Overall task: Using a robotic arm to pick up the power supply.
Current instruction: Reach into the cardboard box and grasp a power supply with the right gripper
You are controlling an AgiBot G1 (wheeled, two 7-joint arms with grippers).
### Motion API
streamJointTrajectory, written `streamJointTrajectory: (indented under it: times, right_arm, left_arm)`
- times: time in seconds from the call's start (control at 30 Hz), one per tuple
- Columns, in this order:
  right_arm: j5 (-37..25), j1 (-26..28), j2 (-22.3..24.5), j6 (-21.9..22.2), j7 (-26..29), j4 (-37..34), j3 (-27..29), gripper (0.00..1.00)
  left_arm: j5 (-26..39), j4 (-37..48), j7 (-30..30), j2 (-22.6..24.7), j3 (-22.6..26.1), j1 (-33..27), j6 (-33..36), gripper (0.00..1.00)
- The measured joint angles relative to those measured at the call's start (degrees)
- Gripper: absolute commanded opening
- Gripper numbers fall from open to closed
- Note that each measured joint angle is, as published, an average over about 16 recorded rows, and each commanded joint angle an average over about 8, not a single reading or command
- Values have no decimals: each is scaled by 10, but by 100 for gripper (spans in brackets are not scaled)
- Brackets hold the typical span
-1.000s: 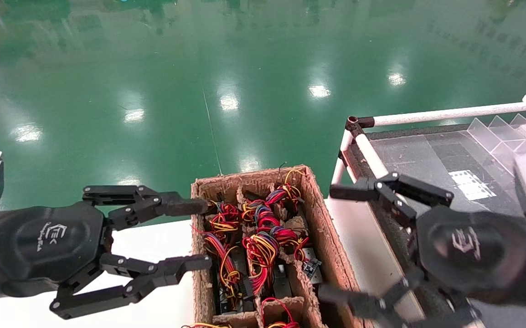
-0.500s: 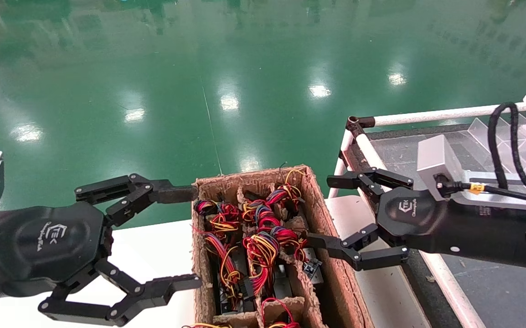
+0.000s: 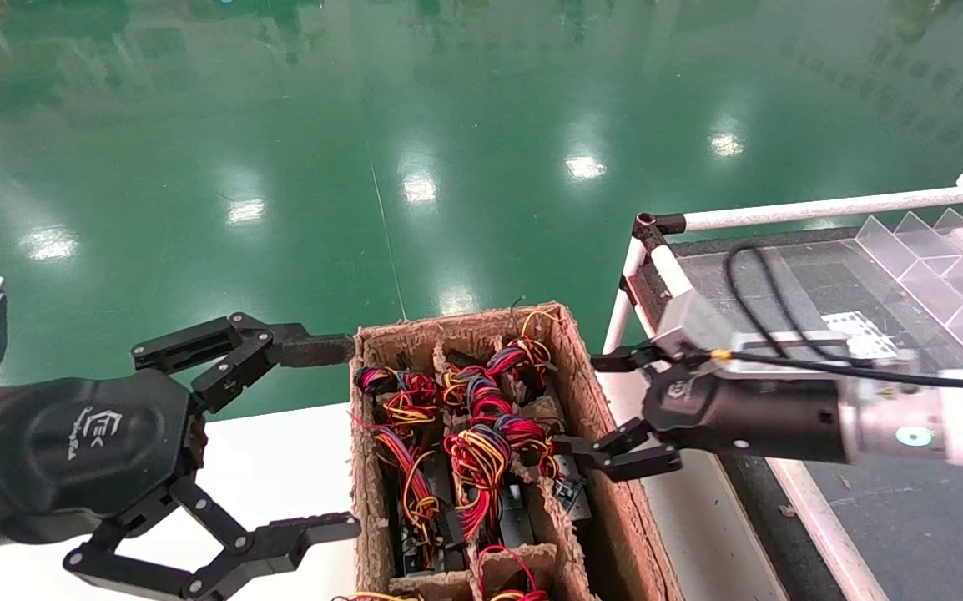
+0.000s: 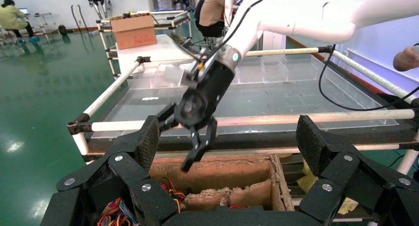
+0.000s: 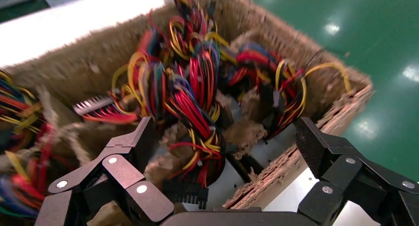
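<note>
The head view shows two grippers and one cardboard divider box point(image 3: 590, 392) at the lower centre of the frame. The left gripper point(image 3: 327, 438) sits at the lower left, just beside the box's left wall, jaws spread wide: one fingertip reaches the box's far left corner, the other hangs over the white surface point(image 3: 281, 467). The right gripper point(image 3: 594, 405) enters from the right on a black and silver-white arm, its jaws open; the lower fingertip is over the box's right-hand compartments, the upper one is outside the right wall.

Inside the box, bundles of red, yellow, blue and black wires point(image 3: 477, 455) cover most compartments. Grey metal of a power supply point(image 3: 516, 524) shows between the bundles in the lower centre of the box; how many units there are cannot be told. To the right stands one rack framed in white tubes point(image 3: 824, 206) with clear dividers point(image 3: 932, 267).

The left wrist view adds what the head view lacks: the right gripper point(image 4: 190, 144) seen head-on above the box's point(image 4: 217, 171) far wall, one second cardboard carton point(image 4: 134, 30) at the upper left, and people in the background.

The right wrist view looks straight into the box point(image 5: 316, 132): wire bundles point(image 5: 190, 95) with black connectors point(image 5: 185, 192) lie between the spread fingers point(image 5: 141, 139); nothing is gripped.
</note>
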Motion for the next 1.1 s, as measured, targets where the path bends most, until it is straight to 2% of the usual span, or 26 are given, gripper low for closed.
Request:
streamJointTrajectory:
  times: [0.17,0.2,0.23,0.53,1.1]
  right_arm:
    - [-23,12,-32,4,-35,-43,-14,12]
    - [-26,13,-37,5,-42,-50,-16,3]
    - [-28,14,-41,5,-49,-56,-17,0]
    - [-32,17,-64,11,-100,-93,-19,0]
    - [-17,3,-79,21,-154,-127,-9,0]
  left_arm:
    - [0,0,0,0,0,0,0,100]
    - [0,0,0,0,0,0,0,100]
    - [0,0,0,0,0,0,0,100]
    - [0,0,0,0,0,0,0,100]
    - [0,0,0,0,0,0,0,100]
